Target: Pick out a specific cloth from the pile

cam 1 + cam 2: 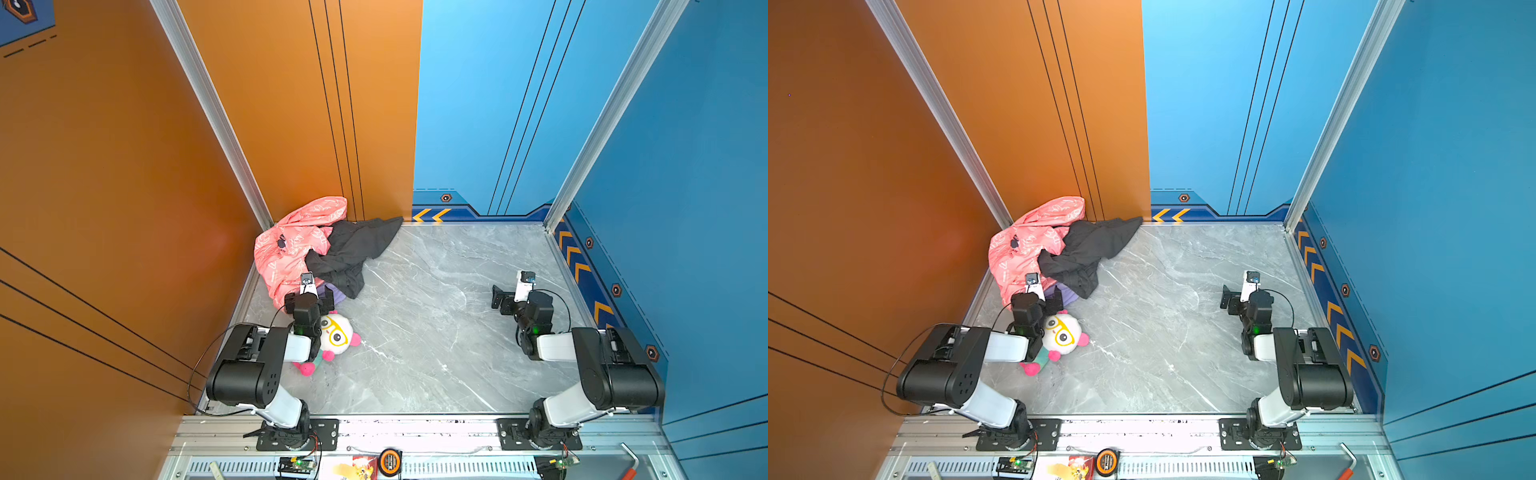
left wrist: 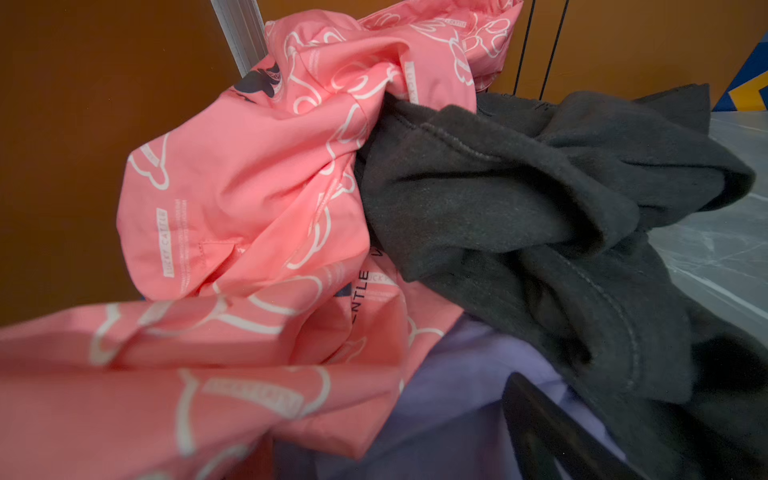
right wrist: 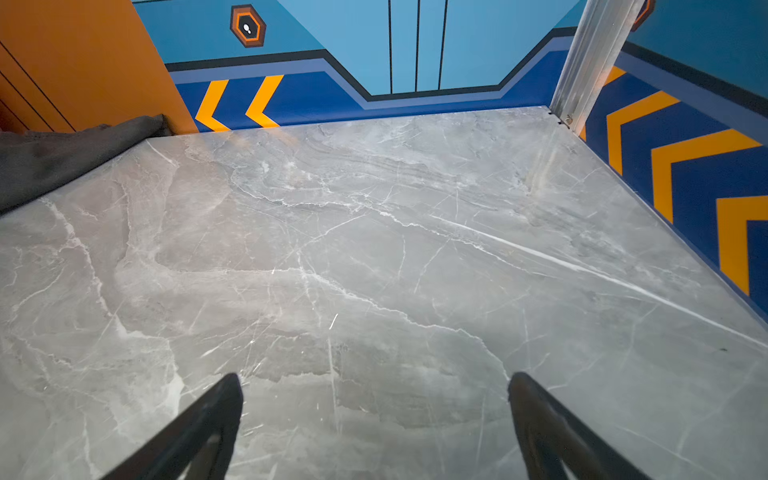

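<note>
The pile [image 1: 320, 249] lies in the far left corner: a coral-pink printed cloth [image 1: 291, 245], a black cloth [image 1: 353, 249] and, under both at the near edge, the lavender cloth [image 1: 338, 293] [image 1: 1069, 296]. Only a small patch of lavender shows. My left gripper [image 1: 309, 297] is open at that near edge. In the left wrist view the lavender cloth [image 2: 457, 374] lies between the jaws. One finger [image 2: 540, 428] rests on it, and a pink fold [image 2: 208, 395] hides the other. My right gripper [image 1: 498, 300] [image 3: 374, 386] is open and empty above bare table on the right.
A panda plush toy [image 1: 338, 332] lies just in front of the pile, partly under my left arm. Orange walls [image 1: 124, 208] close the left and far-left sides, blue walls [image 1: 685, 208] the right. The marble table [image 1: 436, 332] ends at a front metal rail [image 1: 415, 428].
</note>
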`<state>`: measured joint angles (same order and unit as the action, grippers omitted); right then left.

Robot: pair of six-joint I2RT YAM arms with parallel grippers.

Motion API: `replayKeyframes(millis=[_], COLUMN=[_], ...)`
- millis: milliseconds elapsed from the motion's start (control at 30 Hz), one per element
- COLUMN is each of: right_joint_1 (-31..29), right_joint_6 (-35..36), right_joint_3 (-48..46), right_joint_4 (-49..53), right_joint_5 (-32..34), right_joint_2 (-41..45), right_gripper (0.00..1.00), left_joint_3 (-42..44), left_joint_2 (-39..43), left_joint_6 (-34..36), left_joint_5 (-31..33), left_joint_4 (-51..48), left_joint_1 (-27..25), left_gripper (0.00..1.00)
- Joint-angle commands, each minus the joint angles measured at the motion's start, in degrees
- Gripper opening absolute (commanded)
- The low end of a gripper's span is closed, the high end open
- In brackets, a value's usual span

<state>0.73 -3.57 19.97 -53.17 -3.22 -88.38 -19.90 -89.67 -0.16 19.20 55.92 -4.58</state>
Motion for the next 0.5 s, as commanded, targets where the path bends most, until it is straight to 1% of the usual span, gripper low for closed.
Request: replayKeyframes(millis=[0,467], right_joint_1=[-0.20,-0.27], right_joint_6=[0.76,0.76], right_joint_3=[0.84,0.89], right_joint_4=[-0.36,-0.21], right_joint_5=[0.47,0.50], right_joint_2=[-0.40,-0.39], right_gripper=[1.00,1.00], left_joint_3=[-0.40,-0.65], left_joint_2=[-0.32,-0.40], left_joint_6=[1.13,0.78], left_joint_5=[-0.57,-1.43], left_joint_4=[0.71,0.32], left_joint_1=[-0.43,0.27], left_gripper=[0.98,0.98])
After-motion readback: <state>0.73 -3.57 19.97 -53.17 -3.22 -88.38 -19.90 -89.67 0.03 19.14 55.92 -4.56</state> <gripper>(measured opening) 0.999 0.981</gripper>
